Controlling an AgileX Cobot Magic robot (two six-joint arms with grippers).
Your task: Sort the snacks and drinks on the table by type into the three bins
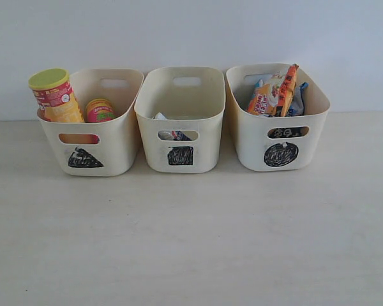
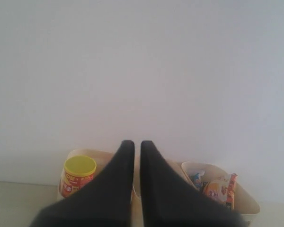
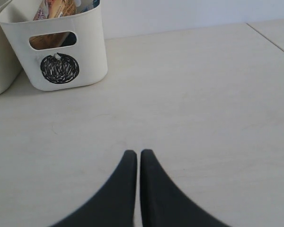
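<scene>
Chip tube (image 1: 56, 99), yellow, upright in triangle bin (image 1: 118, 143)

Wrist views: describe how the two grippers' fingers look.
The left gripper and right gripper look alike: two matte black fingers each, broad at the base, curving to narrow rounded tips. No markings or cables show.

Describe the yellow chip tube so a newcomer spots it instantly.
In the row of three cream bins, find the left bin, marked with a black triangle. Beside the lower pink tube, the yellow tube rises above the rim under a yellow-green lid.
</scene>
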